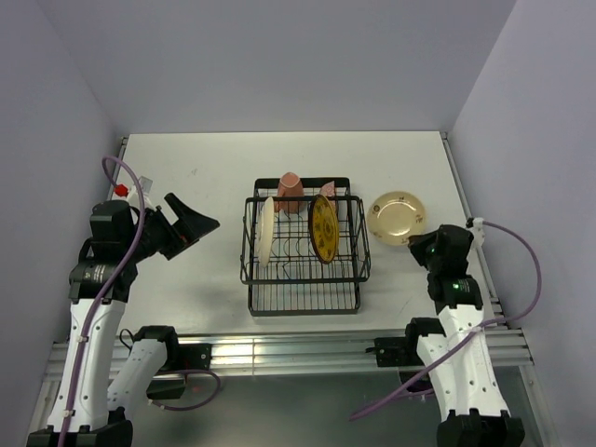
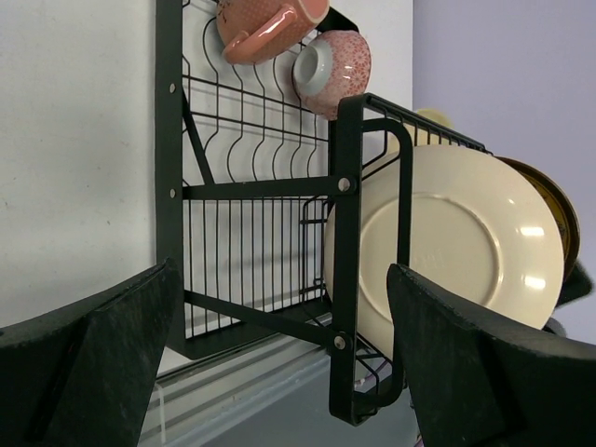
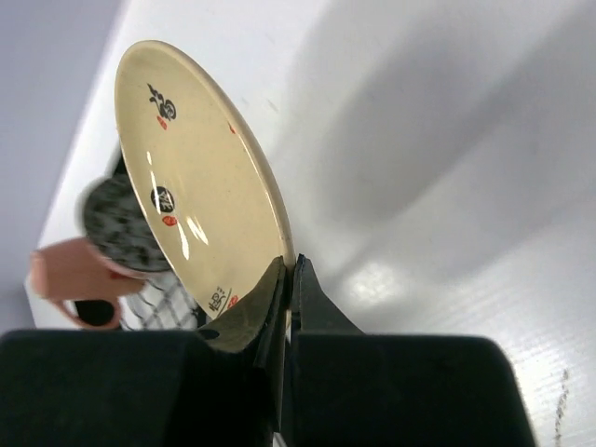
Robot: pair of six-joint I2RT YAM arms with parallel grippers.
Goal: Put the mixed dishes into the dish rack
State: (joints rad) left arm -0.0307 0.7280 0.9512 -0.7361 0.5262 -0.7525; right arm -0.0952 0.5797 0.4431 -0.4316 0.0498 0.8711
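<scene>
The black wire dish rack (image 1: pixel 303 279) stands mid-table. A cream plate (image 1: pixel 267 230) and the yellow patterned plate (image 1: pixel 323 228) stand upright in its slots, and the pinkish mug (image 1: pixel 290 191) and small bowl (image 1: pixel 328 189) sit at its far end. A second cream plate (image 1: pixel 396 216) with small dark and red marks is right of the rack. My right gripper (image 3: pixel 291 270) is shut on that plate's (image 3: pixel 200 196) near rim. My left gripper (image 1: pixel 191 223) hangs open left of the rack (image 2: pixel 261 186), holding nothing, and faces the slotted cream plate (image 2: pixel 456 242).
The table's right edge rail (image 1: pixel 463 200) runs close to the right of the held plate. The purple side walls close in on both sides. A metal rail (image 1: pixel 279 349) lines the near table edge by the arm bases.
</scene>
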